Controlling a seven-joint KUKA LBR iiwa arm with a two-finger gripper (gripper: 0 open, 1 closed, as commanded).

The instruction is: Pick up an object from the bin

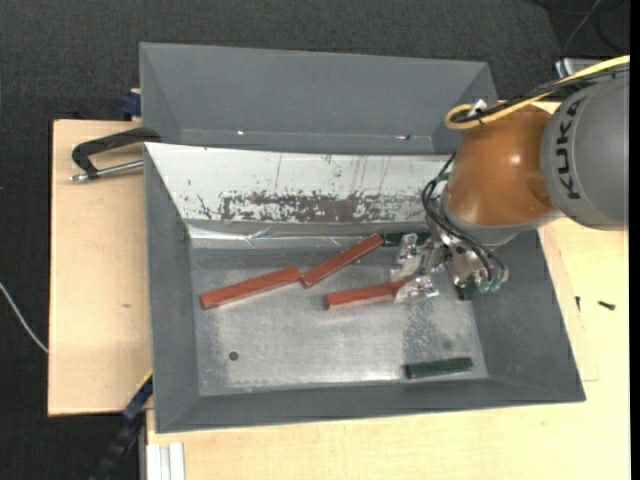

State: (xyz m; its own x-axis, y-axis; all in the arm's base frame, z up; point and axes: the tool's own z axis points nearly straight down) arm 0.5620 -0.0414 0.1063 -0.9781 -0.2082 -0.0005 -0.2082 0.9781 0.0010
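- The grey bin (pixel 168 298) has on its floor, toward 9 o'clock, a long red-brown stick (pixel 250 288) lying almost flat
- A second red-brown stick (pixel 342 259) lies near the centre, its far end pointing to 2 o'clock
- A shorter red-brown stick (pixel 362 295) lies just past the centre; its 3 o'clock end meets the gripper (pixel 420 280)
- The gripper points down at the 3 o'clock side of the floor; if it is released or clenched I cannot tell
- A dark green bar (pixel 437 368) lies at 5 o'clock, apart
- The arm (pixel 600 158) enters from 3 o'clock, its orange cover (pixel 495 178) bent over the bin; the grey link reads "KUKA"
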